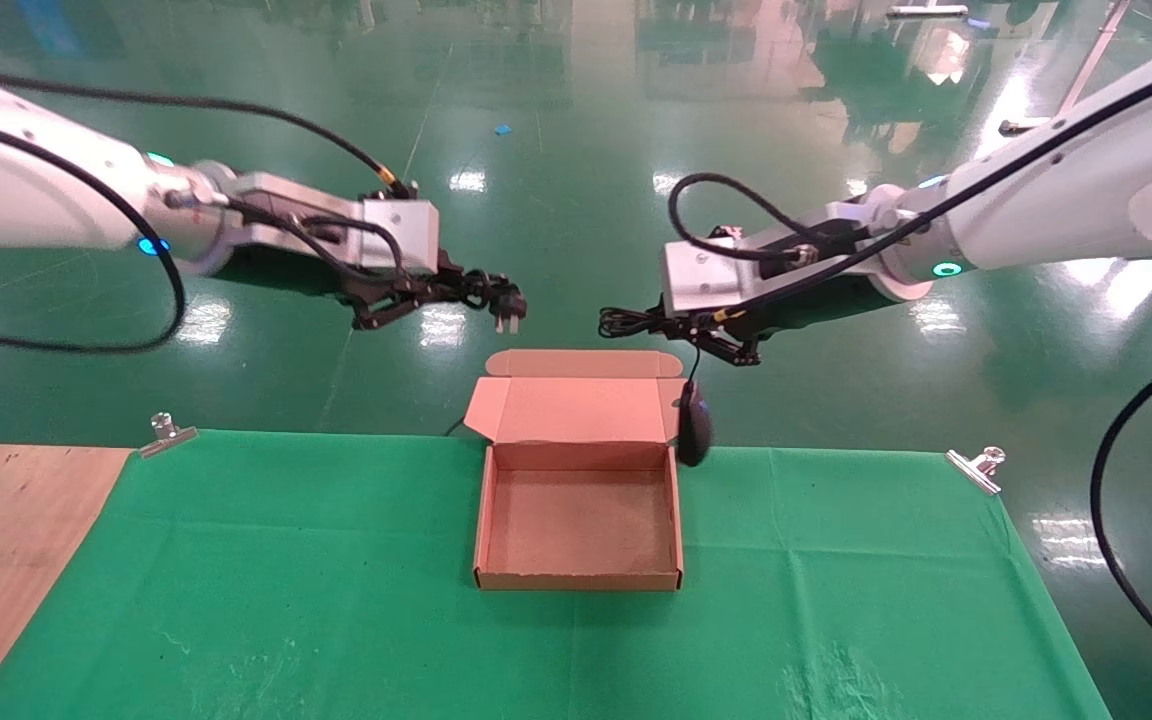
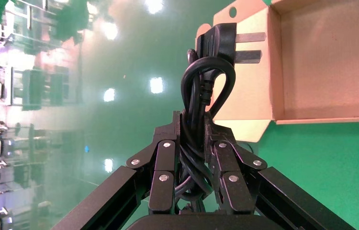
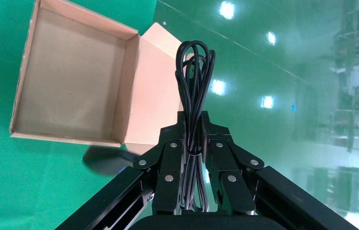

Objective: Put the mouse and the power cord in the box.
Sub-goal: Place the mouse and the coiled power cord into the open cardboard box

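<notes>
At the left of the head view, the left gripper is raised over the floor beyond the table's far edge. Its fingers are clamped on the bundled power cord; in the left wrist view the coils are pinched between the pads with the pronged plug sticking out past the tips. Gripping the bundle at its middle probably keeps the loops from spilling apart in the air.

At the centre, the box sits on the green cloth near the table's far edge. It is empty, and its lid is folded back away from the robot, leaving the tray open from above.

Right of centre, the right gripper also hangs beyond the far edge, its fingers closed narrow on the mouse's thin coiled cable. The mouse itself dangles below on that cable, just beside the box's far right corner and outside it. Holding the cable rather than the smooth body looks like the easier grip.

Neither item is in the box yet; my guess is each must be carried over the tray and let go.
</notes>
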